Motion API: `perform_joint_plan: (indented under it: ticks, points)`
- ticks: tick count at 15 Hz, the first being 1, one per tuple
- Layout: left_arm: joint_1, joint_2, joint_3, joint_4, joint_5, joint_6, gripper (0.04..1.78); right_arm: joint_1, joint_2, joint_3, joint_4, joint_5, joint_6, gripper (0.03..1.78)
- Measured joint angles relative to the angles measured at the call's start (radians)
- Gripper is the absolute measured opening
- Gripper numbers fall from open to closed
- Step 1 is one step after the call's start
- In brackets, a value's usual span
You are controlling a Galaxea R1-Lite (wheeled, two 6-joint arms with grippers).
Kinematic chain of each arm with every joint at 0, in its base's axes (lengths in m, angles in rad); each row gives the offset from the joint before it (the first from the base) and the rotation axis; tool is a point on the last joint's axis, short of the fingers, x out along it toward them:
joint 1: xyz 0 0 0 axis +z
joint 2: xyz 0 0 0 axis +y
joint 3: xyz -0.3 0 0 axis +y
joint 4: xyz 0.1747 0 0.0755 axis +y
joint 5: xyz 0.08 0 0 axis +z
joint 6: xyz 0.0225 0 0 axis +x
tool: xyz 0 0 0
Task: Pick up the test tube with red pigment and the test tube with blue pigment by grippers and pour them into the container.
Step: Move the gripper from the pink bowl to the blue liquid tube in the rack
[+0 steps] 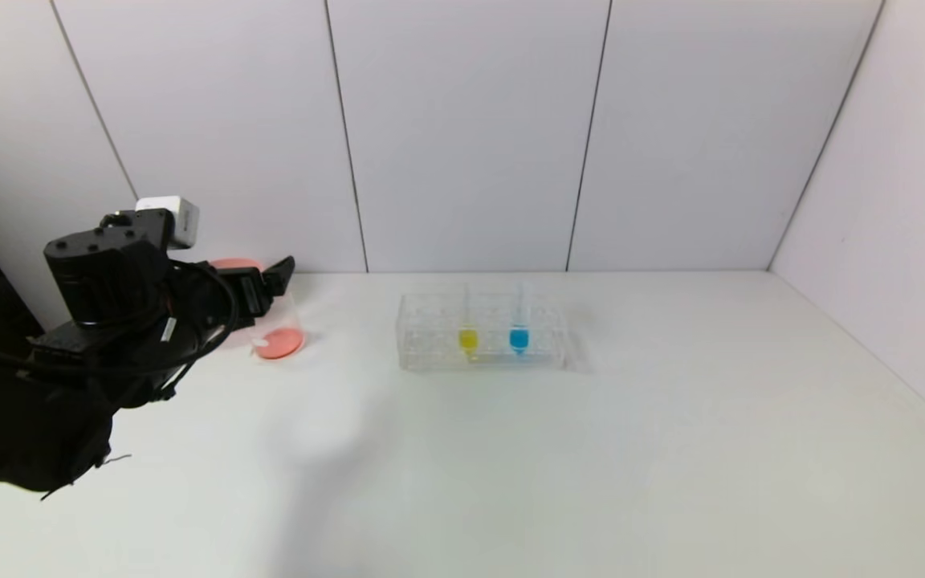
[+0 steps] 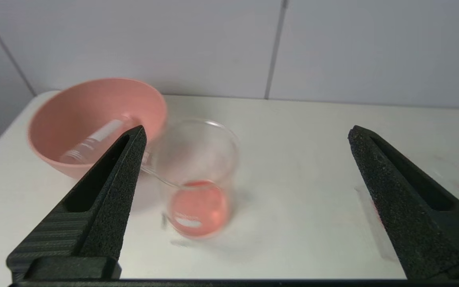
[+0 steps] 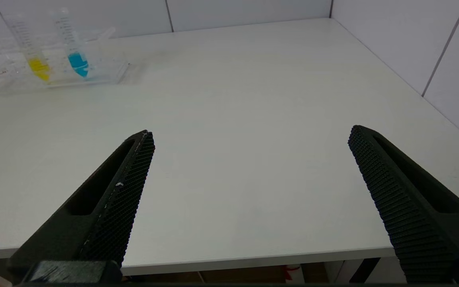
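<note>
The left gripper hangs wide open and empty just short of the container, which already holds red liquid; an emptied clear tube lies in the pink bowl touching the container on its far side, so the red pour is judged complete. The right gripper, also wide open and empty, waits at the table edge well apart from the container. The test tube with blue pigment stands upright in the clear rack, to the right of the container beside a yellow tube, not yet picked up.
</note>
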Motion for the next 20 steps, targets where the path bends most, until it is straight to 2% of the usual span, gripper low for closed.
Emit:
perform_joint_plan:
  ticks: [4,7,8,10,12,16,20]
  points:
    - [-0.239,-0.168,0.154,0.046,-0.039,-0.007,1.76,0.0,0.0,0.0,0.0,0.0,0.0,1.77]
    - [-0.457,-0.227,0.19,0.061,0.0,-0.03,1.76,0.0,0.0,0.0,0.0,0.0,0.0,1.77]
    - [-0.539,-0.227,0.187,0.062,0.047,-0.04,1.76,0.0,0.0,0.0,0.0,0.0,0.0,1.77]
    - [-0.696,-0.176,0.126,0.061,0.2,-0.064,1.76,0.0,0.0,0.0,0.0,0.0,0.0,1.77]
    - [-0.793,-0.08,0.009,0.061,0.354,-0.078,1.76,0.0,0.0,0.0,0.0,0.0,0.0,1.77]
    - [-0.884,0.165,-0.284,0.077,0.63,-0.045,1.76,0.0,0.0,0.0,0.0,0.0,0.0,1.77]
    - [-0.921,0.373,-0.5,0.12,0.808,-0.003,1.76,0.0,0.0,0.0,0.0,0.0,0.0,1.77]
